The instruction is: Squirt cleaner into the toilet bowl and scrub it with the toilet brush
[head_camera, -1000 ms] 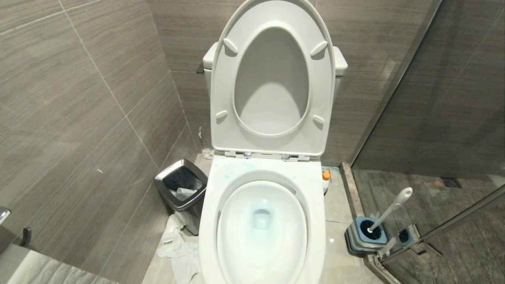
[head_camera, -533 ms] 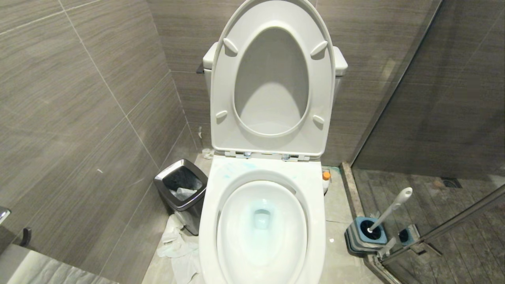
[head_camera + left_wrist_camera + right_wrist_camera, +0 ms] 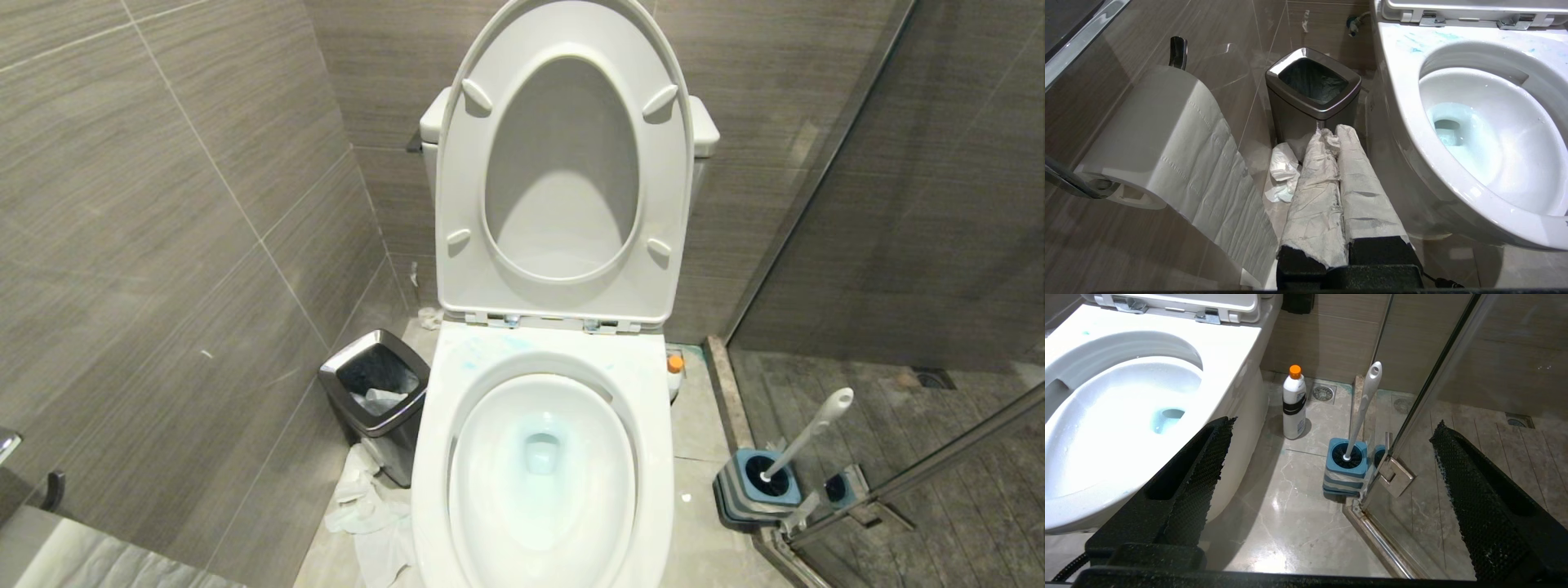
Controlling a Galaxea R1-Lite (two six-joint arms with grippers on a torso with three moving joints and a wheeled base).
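Observation:
The white toilet bowl (image 3: 433, 457) stands open, seat and lid raised, with pale turquoise water at the bottom and blue smears on the back rim. The cleaner (image 3: 674, 365), a whitish bottle with an orange cap (image 3: 1294, 404), stands upright on the floor right of the toilet. The toilet brush (image 3: 808, 433) leans in its blue-and-grey holder (image 3: 1345, 473) by the glass door. Neither gripper appears in the head view. My left gripper (image 3: 1331, 130), fingers wrapped in white paper, is shut beside the bowl rim (image 3: 1400, 102). My right gripper (image 3: 1334, 424) is open and empty, well short of the brush handle (image 3: 1365, 400).
A steel-rimmed waste bin (image 3: 375, 384) stands left of the toilet with crumpled paper (image 3: 367, 514) on the floor by it. A paper roll (image 3: 1163, 134) hangs on the left wall. A glass shower door with a metal hinge (image 3: 1396, 475) borders the brush holder.

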